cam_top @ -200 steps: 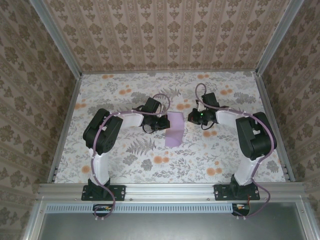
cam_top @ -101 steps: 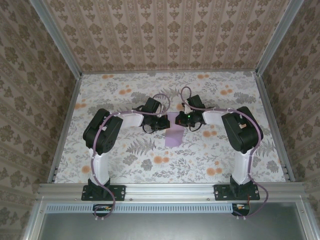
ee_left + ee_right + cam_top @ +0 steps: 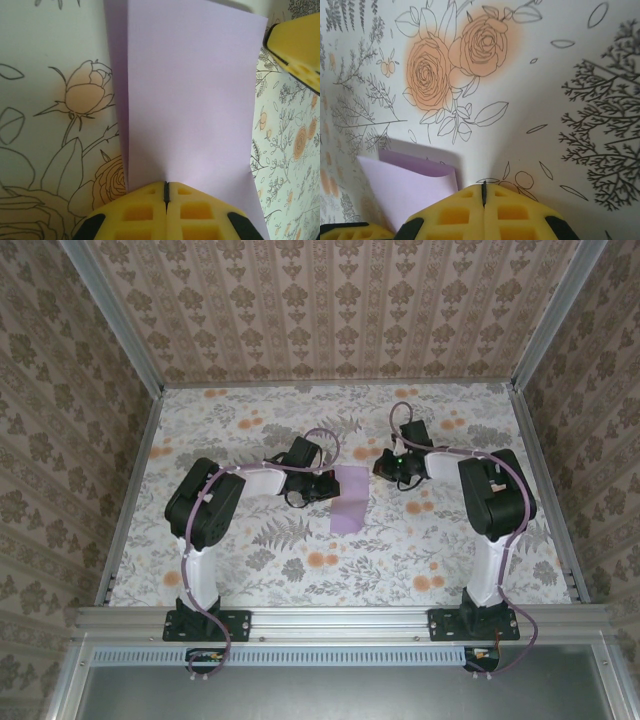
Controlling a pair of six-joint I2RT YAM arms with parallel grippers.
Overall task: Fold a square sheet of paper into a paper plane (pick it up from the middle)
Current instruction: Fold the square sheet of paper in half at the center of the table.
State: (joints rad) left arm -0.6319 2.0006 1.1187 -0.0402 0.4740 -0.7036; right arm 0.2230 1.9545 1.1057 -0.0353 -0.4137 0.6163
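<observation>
On the table (image 3: pixel 250 570), left hand (image 3: pixel 166 189) pinches lilac paper (image 3: pixel 190 100).

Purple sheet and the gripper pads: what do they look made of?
Purple sheet: looks like thin matte paper; crisp fold, second layer showing along one edge. Pads of the left gripper: yellow, matte, pocketed grid; moulded rubber or printed plastic, can't tell which.

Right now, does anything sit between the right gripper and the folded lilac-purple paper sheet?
Nothing visible does. The right gripper, fingers shut, sits just right of the far corner of the lilac-purple paper sheet, with bare floral table between them. The left gripper, also shut, rests at the sheet's opposite edge.
</observation>
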